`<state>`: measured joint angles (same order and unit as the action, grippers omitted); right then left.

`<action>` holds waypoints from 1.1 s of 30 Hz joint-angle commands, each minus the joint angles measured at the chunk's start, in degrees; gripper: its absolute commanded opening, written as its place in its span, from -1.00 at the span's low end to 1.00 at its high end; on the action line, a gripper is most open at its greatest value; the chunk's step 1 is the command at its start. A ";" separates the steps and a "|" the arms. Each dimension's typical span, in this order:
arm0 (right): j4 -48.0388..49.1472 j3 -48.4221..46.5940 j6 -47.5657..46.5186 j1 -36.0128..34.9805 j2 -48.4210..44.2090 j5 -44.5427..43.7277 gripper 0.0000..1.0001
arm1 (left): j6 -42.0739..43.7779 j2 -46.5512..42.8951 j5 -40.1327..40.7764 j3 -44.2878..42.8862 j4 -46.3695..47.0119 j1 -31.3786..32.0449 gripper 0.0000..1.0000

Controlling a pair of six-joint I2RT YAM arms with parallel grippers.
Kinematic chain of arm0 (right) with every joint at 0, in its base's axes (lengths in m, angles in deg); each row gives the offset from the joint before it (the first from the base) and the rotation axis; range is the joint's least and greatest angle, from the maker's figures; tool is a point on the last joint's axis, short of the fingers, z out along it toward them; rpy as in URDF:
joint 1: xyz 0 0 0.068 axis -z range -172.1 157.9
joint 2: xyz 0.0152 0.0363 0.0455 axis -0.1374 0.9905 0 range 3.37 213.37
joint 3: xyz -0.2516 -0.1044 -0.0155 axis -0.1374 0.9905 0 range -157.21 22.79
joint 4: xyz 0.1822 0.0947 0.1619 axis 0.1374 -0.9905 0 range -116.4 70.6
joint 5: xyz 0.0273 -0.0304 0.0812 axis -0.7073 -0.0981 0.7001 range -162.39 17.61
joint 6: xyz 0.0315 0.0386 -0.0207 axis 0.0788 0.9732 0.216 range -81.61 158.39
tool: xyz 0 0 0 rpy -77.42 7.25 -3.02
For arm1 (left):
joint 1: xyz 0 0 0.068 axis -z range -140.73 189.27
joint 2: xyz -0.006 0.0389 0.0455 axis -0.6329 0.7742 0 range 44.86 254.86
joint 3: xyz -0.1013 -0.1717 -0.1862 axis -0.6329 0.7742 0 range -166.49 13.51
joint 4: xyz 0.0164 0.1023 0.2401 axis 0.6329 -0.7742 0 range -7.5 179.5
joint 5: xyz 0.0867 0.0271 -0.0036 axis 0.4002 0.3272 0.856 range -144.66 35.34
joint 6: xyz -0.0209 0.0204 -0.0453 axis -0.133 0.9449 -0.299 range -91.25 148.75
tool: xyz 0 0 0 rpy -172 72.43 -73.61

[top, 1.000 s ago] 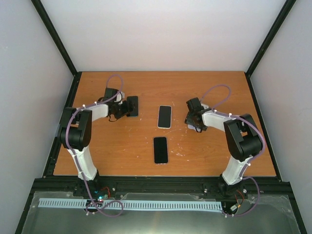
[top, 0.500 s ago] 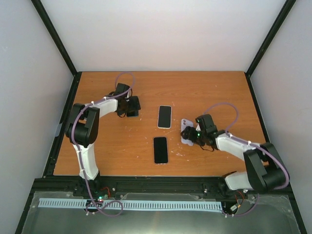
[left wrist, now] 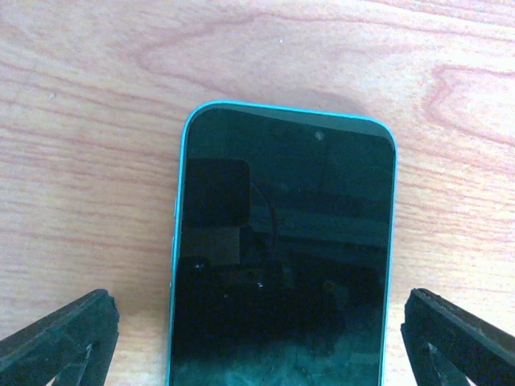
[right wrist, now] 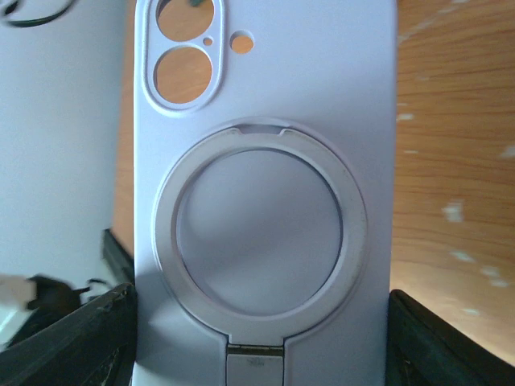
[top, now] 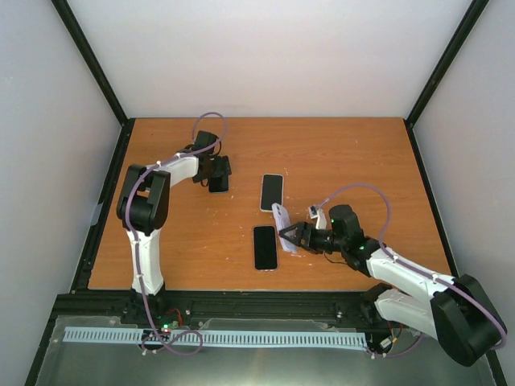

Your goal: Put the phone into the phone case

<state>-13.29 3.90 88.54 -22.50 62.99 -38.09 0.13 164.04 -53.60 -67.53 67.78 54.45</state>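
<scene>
Wooden table (top: 346,153) bears a slick-looking, stiff phone (left wrist: 282,257) between spread left fingers (left wrist: 64,338), best pinched edgewise; right fingers (right wrist: 451,338) clamp the light, likely bendy case (right wrist: 265,201).

1. Table (top: 346,153): wood-look top, orange-brown grain, smooth, low sheen, pale scuffs.
2. Phone (left wrist: 282,265): glossy black glass face with mirror reflections and a few specks. Smooth teal rim.
3. Case (right wrist: 322,96): matt lilac plastic, smooth, no glare.
4. Ring (right wrist: 163,229) on case: paler silvery grey, satin look. Plastic or metal, can't tell.
5. Left fingers (left wrist: 56,342): black, matt, slightly grainy. Rubber or plastic.
</scene>
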 commanded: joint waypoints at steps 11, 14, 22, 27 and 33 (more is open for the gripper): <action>16.12 -7.29 10.90 -18.49 15.82 -2.93 0.28 | 0.96 5.83 -1.25 -1.93 -5.97 -0.06 0.92; 16.49 -10.07 9.90 -19.09 21.39 -3.10 0.23 | -1.21 3.30 -2.14 -0.94 -7.26 -0.06 0.94; 30.97 -9.46 14.88 -19.09 22.61 1.59 0.23 | -2.82 -18.22 -13.24 8.16 -7.40 -0.28 0.93; 47.03 -6.52 23.25 -19.08 23.24 2.55 0.22 | -5.27 -32.86 -28.04 16.11 -4.43 -0.37 0.81; 66.93 -3.76 32.93 -19.09 24.60 0.26 0.19 | -13.70 -49.11 -44.06 30.05 5.99 -0.41 0.52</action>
<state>35.19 -1.31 114.02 -41.27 86.59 -36.64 -6.78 120.87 -84.33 -44.14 67.48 54.31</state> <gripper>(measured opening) 0.731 0.789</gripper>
